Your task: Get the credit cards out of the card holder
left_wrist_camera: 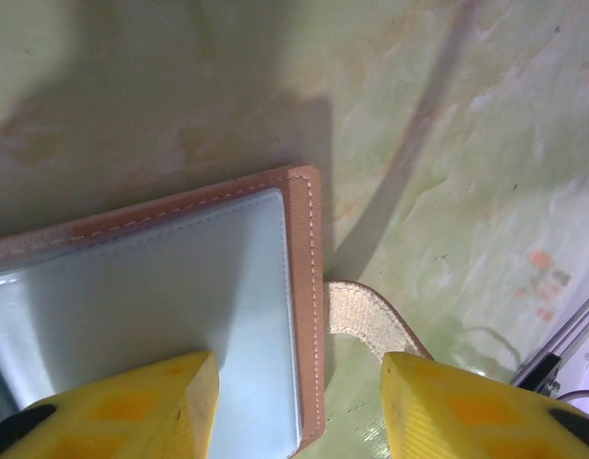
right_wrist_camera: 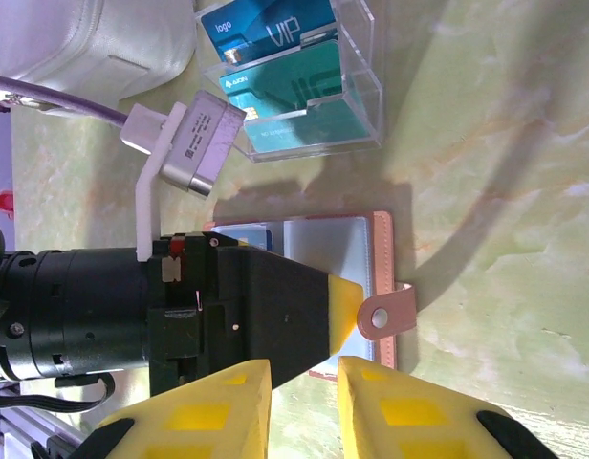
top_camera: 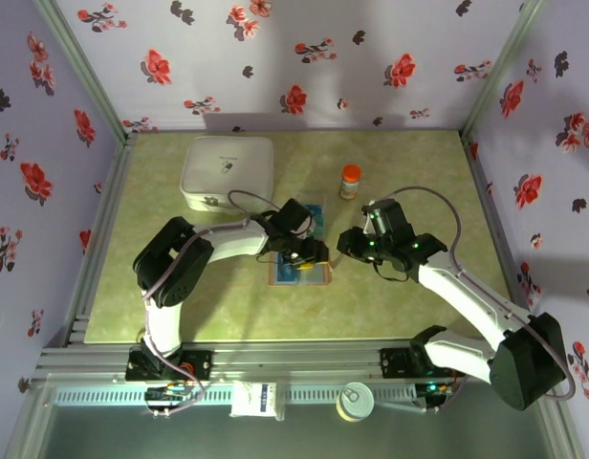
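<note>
Yellow-tipped and set wide, your left gripper (left_wrist_camera: 299, 382) hangs over the open card holder (left_wrist_camera: 180, 287), and the risk starts there. The pocket is pale blue-grey and looks glossy. I judge that a finger pushing on it could slide the whole holder across the table (left_wrist_camera: 486, 143) rather than free a card, since nothing visibly pins the holder down. A fingertip could also catch the tan stitched edge or the strap (left_wrist_camera: 361, 320) and fold the cover shut. A thin card gripped at one corner may flex and slip out.

The left jaws are well apart and hold nothing. One finger is over the pocket, and the right wrist view shows it lying across the pocket, seemingly resting on it. The other finger is over bare table beyond the strap.

Your right gripper (right_wrist_camera: 304, 382) hovers just beside the holder's strap side. Only a narrow gap separates its yellow fingers, and there is nothing in that gap.

The holder lies flat and open near the middle of the table. A bluish sliver at the pocket's far end may be a card, but I cannot tell.

Just beyond the holder, a clear tray (right_wrist_camera: 366, 57) holds several blue and teal credit cards (right_wrist_camera: 275, 91) in stepped slots. A white box (right_wrist_camera: 103, 38) sits near the tray. An orange-capped bottle (top_camera: 350, 182) stands apart, toward the back.
</note>
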Motion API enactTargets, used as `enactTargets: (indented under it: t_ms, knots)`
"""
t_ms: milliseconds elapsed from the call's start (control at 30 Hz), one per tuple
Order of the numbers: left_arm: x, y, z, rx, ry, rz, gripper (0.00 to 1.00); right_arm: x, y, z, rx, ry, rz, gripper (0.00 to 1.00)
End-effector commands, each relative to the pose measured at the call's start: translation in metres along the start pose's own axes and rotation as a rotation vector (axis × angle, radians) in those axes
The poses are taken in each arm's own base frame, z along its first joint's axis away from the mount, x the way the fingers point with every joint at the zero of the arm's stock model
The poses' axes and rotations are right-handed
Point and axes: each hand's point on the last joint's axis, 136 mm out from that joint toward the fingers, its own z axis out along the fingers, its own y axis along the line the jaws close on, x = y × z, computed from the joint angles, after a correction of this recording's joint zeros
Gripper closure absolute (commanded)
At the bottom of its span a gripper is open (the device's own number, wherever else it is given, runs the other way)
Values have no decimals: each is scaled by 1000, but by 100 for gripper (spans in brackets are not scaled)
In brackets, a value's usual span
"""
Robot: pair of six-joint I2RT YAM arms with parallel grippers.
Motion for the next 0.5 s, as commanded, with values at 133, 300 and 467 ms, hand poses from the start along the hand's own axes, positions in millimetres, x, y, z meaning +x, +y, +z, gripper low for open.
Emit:
enactTargets:
  t_ms: [133,300,467]
  knots:
    - [-10,-10,-36,6,-53,29,51,0,11,10,-57,29,13,76]
    - [-12,8,-65,-45,-103,28,51,2,27,23,-99,64,0,76]
    - [-11,38,-85,-74,-135,-18,55,11,39,40,-98,112,-32,76]
